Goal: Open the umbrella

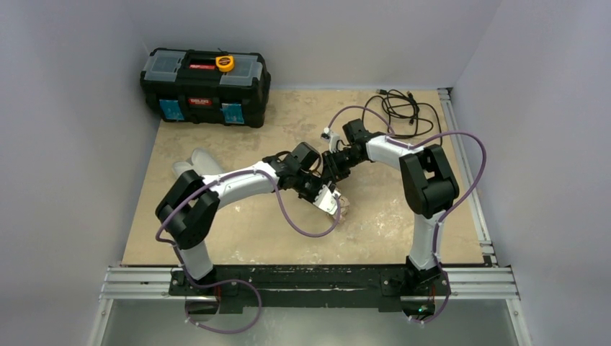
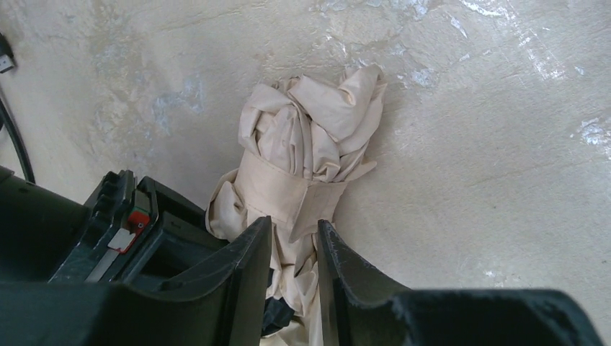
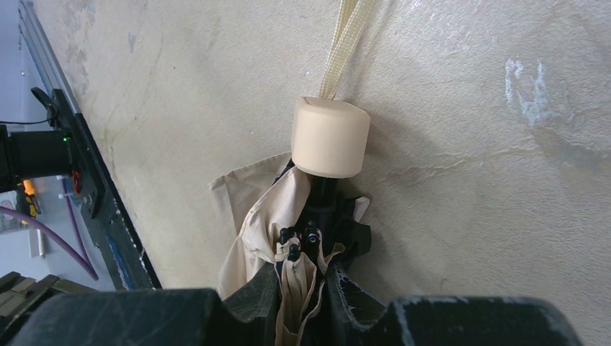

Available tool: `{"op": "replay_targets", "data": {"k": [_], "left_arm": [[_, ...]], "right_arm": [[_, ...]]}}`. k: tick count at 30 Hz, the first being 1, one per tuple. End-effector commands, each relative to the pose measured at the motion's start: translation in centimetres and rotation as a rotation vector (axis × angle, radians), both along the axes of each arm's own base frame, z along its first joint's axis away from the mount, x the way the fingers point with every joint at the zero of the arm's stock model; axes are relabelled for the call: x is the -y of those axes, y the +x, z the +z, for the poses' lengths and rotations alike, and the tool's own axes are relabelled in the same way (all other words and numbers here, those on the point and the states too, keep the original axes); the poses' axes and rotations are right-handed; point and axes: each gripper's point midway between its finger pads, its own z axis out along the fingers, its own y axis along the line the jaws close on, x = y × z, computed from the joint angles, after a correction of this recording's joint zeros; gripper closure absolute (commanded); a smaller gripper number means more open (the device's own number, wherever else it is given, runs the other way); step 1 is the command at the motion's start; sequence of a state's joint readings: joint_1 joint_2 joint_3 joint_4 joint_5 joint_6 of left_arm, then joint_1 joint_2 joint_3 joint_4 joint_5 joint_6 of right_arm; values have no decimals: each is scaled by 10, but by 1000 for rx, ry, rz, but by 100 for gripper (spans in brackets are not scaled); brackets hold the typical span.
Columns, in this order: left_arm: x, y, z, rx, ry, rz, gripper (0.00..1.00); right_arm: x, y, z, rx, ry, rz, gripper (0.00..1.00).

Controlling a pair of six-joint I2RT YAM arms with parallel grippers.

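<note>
Umbrella (image 1: 340, 209) folded, lying on table (image 1: 238, 238) near centre, slightly toward 5 o'clock in top view. My left claw (image 2: 292, 270) straddles crinkled tan canopy; fabric fills narrow gap, fingers (image 2: 252, 267) still closing on it, bundle not yet gripped. Closure band (image 2: 288, 191) wraps canopy at 12 o'clock from that claw. My right claw (image 3: 299, 288) clamped on ribs and fabric just below knob handle (image 3: 330, 137); knob at 12 o'clock from claw, woven cord (image 3: 344, 43) running on toward 12. Black toolbox (image 1: 204, 86) at table's 11 o'clock, cables (image 1: 400, 108) at 1 o'clock.
</note>
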State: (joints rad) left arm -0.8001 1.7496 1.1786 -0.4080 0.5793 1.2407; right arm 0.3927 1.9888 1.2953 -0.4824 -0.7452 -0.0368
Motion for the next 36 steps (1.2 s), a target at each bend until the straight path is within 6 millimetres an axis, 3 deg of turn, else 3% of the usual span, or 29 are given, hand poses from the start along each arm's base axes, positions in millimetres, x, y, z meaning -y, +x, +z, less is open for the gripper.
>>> {"op": "replay_targets", "data": {"k": [1,11,16,19,23,26,34,36], "left_arm": [[16,0,9,16,-39,-39,71],[10,8,-25,35,32,-15,76],[9,4,-28,44,24,-16,99],[2,-11,-34,36,40,-48,100],[-26,-50,-62,23,133,-152,100],[-42,-68,-76,29,193,-199,100],[-47,-72,-76,-36,277,-166,100],[-44,-71,-65,-43,247,-131,100]], "right_arm": [[10,5,-11,61,-81,6,100],[11,2,-12,56,-86,15,100],[15,-1,-16,56,-96,22,100],[16,-2,-22,55,-100,25,100],[22,-3,-33,42,-109,32,100],[25,-2,-37,45,-117,42,100],[24,-6,-35,38,-102,101,100],[24,-8,-34,35,-102,104,100]]}}
